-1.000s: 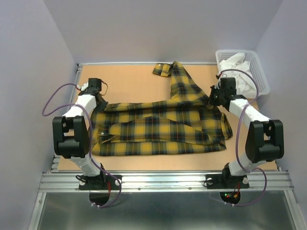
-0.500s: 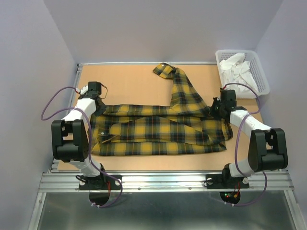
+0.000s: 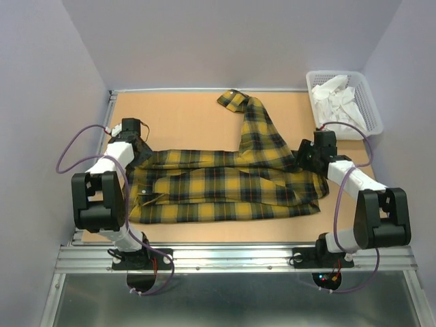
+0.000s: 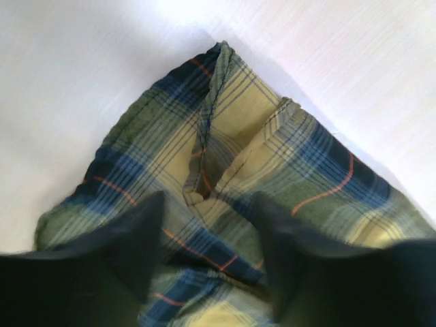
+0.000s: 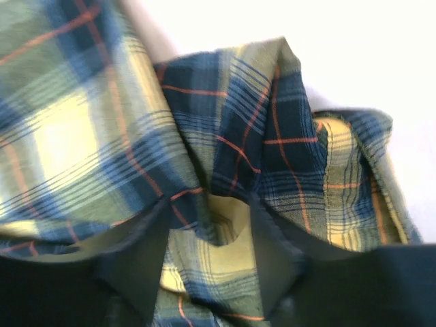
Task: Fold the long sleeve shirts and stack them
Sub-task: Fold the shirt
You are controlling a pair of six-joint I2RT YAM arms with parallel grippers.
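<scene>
Crosswise, the shirt (image 3: 225,184) lay on the table (image 3: 184,116), its long axis running left to right and one sleeve trailing toward the far edge. Each end sat under an arm: the left gripper (image 4: 208,208) over the left end, the right gripper (image 5: 208,211) over the right. Both had jaws apart, with cloth showing in the gap and nothing clamped. Neither arm looked nearer, so the next fold probably called for both.
</scene>
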